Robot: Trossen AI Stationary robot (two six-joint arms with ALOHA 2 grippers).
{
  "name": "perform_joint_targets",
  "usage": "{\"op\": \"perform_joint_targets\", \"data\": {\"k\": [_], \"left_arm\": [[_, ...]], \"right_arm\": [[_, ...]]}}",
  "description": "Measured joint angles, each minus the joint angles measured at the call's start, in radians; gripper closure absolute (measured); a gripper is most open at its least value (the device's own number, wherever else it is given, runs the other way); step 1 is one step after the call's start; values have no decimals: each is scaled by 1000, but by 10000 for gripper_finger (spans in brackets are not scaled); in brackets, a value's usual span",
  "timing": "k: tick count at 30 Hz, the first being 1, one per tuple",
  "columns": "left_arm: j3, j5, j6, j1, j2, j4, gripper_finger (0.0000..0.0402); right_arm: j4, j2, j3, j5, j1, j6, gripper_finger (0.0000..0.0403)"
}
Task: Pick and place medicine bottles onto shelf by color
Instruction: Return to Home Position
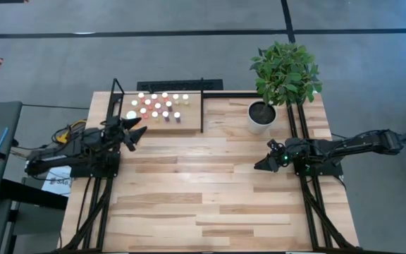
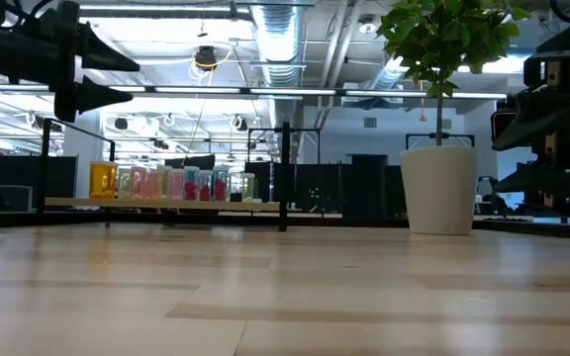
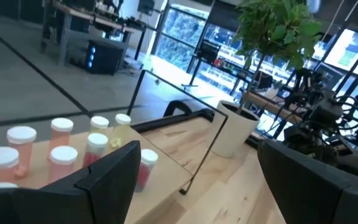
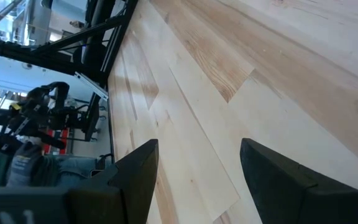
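Left gripper [image 1: 138, 132], released and empty, sits just beside the shelf [image 1: 191, 125]; medicine bottles [image 1: 158, 106] lie ahead. Right gripper [image 1: 262, 164], released, is well apart.

We note big pale plank tabletop [image 1: 210, 183]: wood, smooth, soft sheen, clear grain. Small rectangular shelf [image 1: 192, 125]: light-wood board, matt; thin black rods [image 1: 202, 106] look like metal. Small round medicine bottles [image 2: 166, 183]: translucent tinted plastic; white caps [image 3: 21, 132] opaque. White round plant pot [image 2: 439, 190]: smooth, matt. Left gripper [image 3: 197, 149], right gripper [image 4: 199, 146]: dark matt fingers [image 3: 104, 180], plastic-looking to us
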Motion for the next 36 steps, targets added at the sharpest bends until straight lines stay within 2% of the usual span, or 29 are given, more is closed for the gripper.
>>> {"op": "perform_joint_targets", "data": {"k": [10,20,27,32,36], "left_arm": [[-47,7,-43,0,-16,6,90],[-164,19,-17,0,-15,244,90],[-164,19,-9,0,-14,231,90],[-164,19,125,0,-13,231,90],[-164,18,104,0,-13,231,90]], "right_arm": [[0,0,0,0,0,0,153],[0,0,0,0,0,0,153],[0,0,0,0,0,0,153],[0,0,0,0,0,0,153],[0,0,0,0,0,0,153]]}}
